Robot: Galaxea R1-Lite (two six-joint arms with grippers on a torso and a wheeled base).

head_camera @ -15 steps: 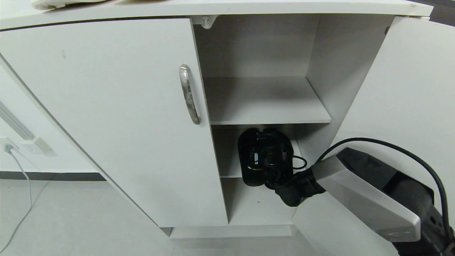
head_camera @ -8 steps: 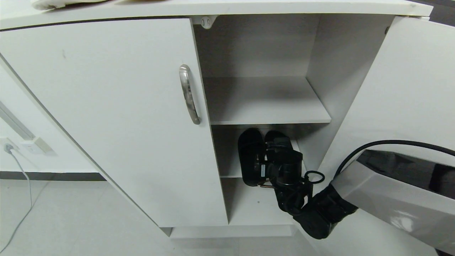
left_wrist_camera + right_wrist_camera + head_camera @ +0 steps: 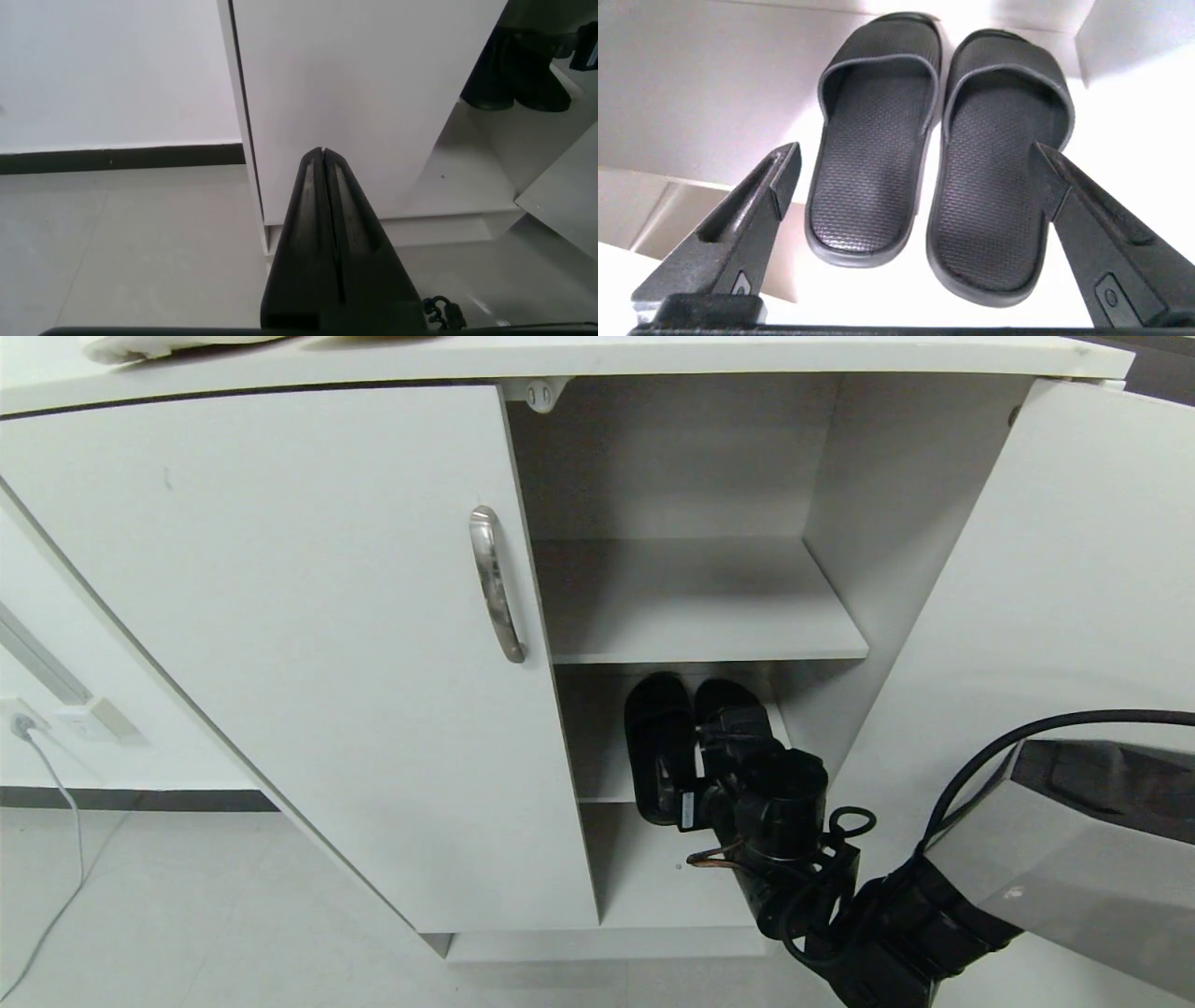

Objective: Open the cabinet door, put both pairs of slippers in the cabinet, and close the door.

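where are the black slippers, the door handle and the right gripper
black slippers (image 3: 864,177), right wrist view, one footbed
door handle (image 3: 495,584), head view, middle of the bar
right gripper (image 3: 917,154), right wrist view, midway between fingertips

Bright, even indoor light — soft shadow inside the cabinet (image 3: 691,504), wide-angle bowing at edges.

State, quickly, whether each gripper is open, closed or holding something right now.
Left gripper: jaws closed, holding nothing.
Right gripper: jaws open, holding nothing; the black slippers lie free just ahead of it.
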